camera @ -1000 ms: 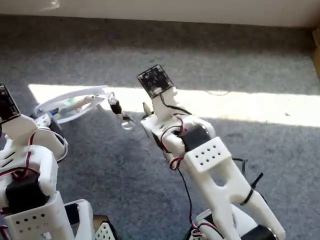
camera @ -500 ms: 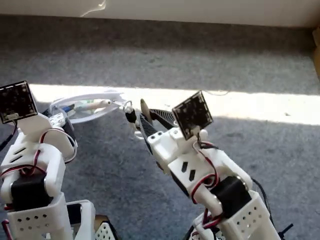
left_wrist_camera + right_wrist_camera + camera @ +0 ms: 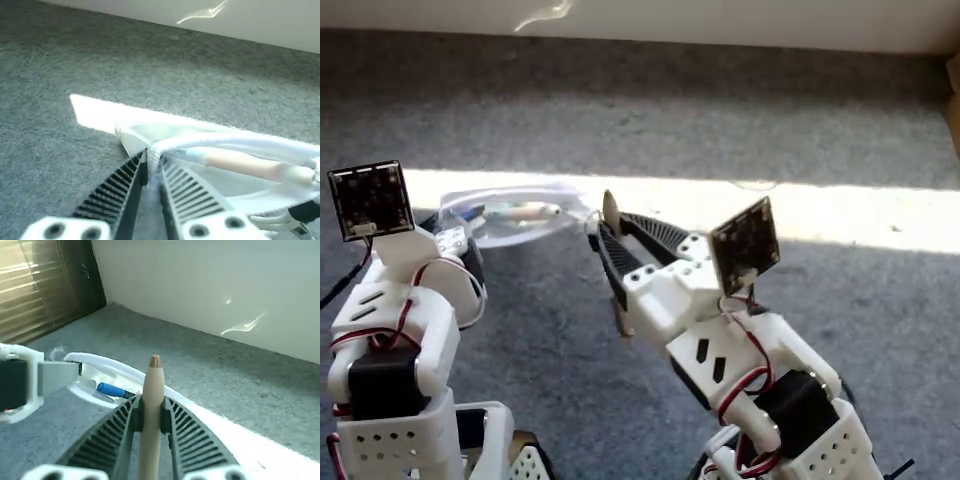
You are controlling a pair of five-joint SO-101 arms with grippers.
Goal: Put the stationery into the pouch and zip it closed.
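A clear pouch (image 3: 510, 215) with a white zipper hangs above the grey carpet in a sunlit strip, holding pens. My left gripper (image 3: 455, 240) is at its near-left end. In the left wrist view that gripper (image 3: 151, 162) is shut on the edge of the pouch (image 3: 220, 145), and a beige-and-teal pen (image 3: 240, 162) lies inside. My right gripper (image 3: 605, 235) stands just right of the pouch, shut on a tan pencil (image 3: 610, 208) held upright. In the right wrist view the pencil (image 3: 152, 375) rises between the fingers of that gripper (image 3: 151, 405), with the pouch (image 3: 107, 371) and a blue pen (image 3: 112, 389) beyond it.
A pale wall (image 3: 720, 20) runs along the far edge of the grey carpet (image 3: 770, 120). Window blinds (image 3: 35, 285) show in the right wrist view. A black zipper pull (image 3: 305, 212) hangs at the pouch's end. Both arm bases crowd the near edge.
My right arm has risen beside the pouch, its gripper now turned with the tan pencil upright. The pouch and my left gripper shifted slightly right.
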